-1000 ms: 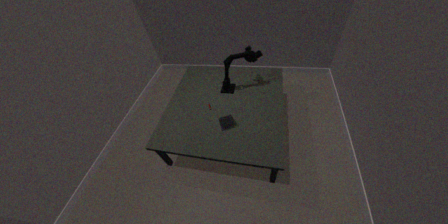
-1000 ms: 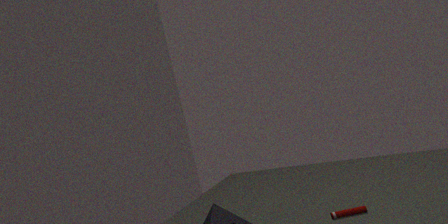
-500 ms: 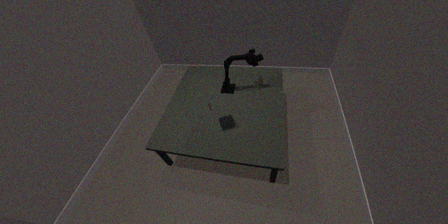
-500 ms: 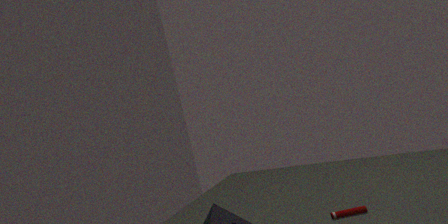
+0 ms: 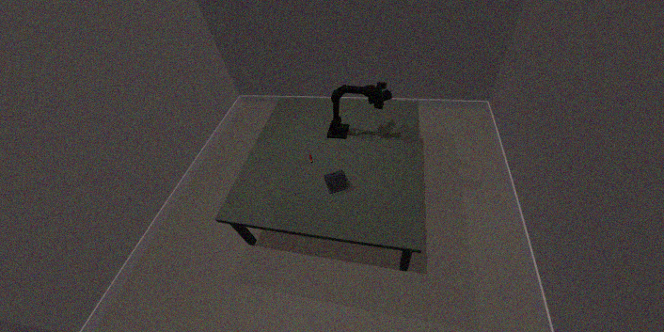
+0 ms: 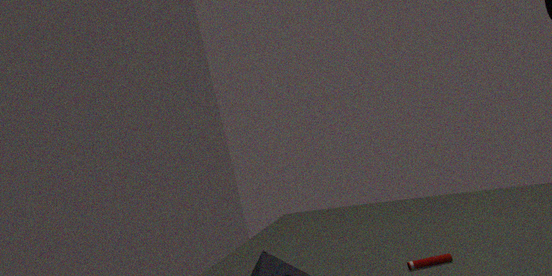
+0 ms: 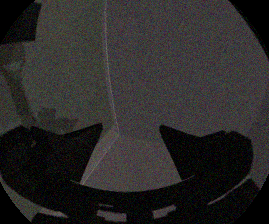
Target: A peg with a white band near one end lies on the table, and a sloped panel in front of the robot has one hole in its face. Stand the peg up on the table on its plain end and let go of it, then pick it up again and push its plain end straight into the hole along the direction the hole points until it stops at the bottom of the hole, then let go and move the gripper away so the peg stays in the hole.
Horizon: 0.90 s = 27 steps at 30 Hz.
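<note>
A red peg (image 5: 310,158) (image 6: 429,262) with a white band at one end lies flat on the table (image 5: 282,193) (image 6: 430,223). The dark sloped panel (image 5: 337,181) (image 6: 270,267) sits on the table near the peg; its hole does not show clearly. My gripper (image 5: 382,99) (image 7: 132,127) is open and empty. It hangs high above the table near the arm's base, far from the peg and the panel. The wrist view shows only the two open fingers, floor, wall and part of the table with the arm's shadow on it.
The arm's base (image 5: 338,131) stands at the far side of the table. A white line (image 5: 155,213) marks a rectangle on the floor around the table. The scene is dim.
</note>
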Motion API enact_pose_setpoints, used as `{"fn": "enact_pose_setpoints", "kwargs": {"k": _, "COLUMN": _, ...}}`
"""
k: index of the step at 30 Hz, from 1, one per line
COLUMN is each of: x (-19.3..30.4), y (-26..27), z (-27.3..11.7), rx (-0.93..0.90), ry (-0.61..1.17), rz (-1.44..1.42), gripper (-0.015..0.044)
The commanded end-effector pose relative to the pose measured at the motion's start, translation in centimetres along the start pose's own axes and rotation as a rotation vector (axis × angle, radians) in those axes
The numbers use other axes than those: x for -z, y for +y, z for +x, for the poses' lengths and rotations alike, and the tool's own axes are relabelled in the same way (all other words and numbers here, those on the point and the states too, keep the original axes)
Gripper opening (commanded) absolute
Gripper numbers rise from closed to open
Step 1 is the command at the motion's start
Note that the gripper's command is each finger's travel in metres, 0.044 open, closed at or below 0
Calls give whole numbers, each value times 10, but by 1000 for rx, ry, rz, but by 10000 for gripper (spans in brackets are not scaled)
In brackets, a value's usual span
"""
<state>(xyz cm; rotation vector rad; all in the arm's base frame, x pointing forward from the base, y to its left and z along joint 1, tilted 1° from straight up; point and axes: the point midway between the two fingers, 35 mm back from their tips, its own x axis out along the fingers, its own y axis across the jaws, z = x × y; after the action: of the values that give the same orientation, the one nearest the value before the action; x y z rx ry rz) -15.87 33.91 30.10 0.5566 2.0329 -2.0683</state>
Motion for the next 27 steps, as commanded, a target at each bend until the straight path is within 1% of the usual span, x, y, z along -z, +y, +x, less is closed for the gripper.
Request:
{"fn": "enact_pose_setpoints", "kwargs": {"k": 1, "x": 15, "y": 18, "z": -18, "rx": -38, "ry": 73, "rz": 108, "gripper": 440}}
{"fn": "enact_pose_setpoints", "kwargs": {"k": 14, "x": 48, "y": 74, "z": -84, "rx": -113, "ry": 314, "rz": 435, "gripper": 440}}
{"fn": "enact_pose_setpoints", "kwargs": {"k": 27, "x": 60, "y": 133, "z": -157, "rx": -144, "ry": 561, "rz": 785, "gripper": 440}}
